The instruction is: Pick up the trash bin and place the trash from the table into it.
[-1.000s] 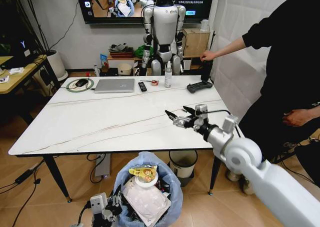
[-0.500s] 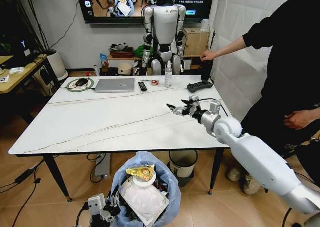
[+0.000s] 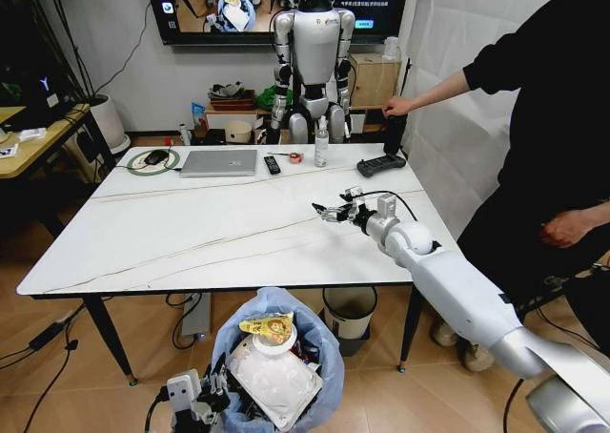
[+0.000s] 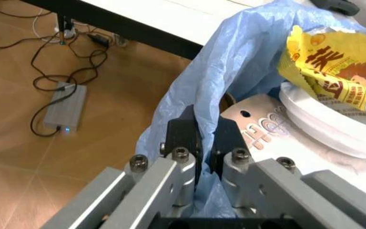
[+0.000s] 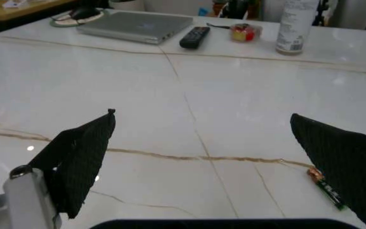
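The trash bin (image 3: 278, 357) stands low before the table's near edge, its light-blue bag (image 4: 234, 62) puffing over the rim. My left gripper (image 3: 195, 395) is at the bin's left side, shut on the bag's rim (image 4: 203, 143). Trash fills the bin: a yellow snack wrapper (image 4: 335, 62), a white plate (image 4: 326, 124) and a flat white packet (image 3: 276, 381). My right gripper (image 3: 332, 211) hovers open just above the white marble table (image 3: 191, 233), right of the middle, with nothing between its black fingers (image 5: 81, 152). In the right wrist view its own point is (image 5: 215, 157).
Along the table's far edge lie a silver laptop (image 3: 218, 162), a black remote (image 5: 194, 37), a small red roll (image 5: 243, 32), a white bottle (image 3: 321, 145) and a black controller (image 3: 379, 164). A cream round bin (image 3: 349, 311) stands under the table. A wooden desk (image 3: 29, 142) is at left.
My right arm has stretched forward and a little left over the table, its gripper still open. The left gripper and the bin have barely shifted.
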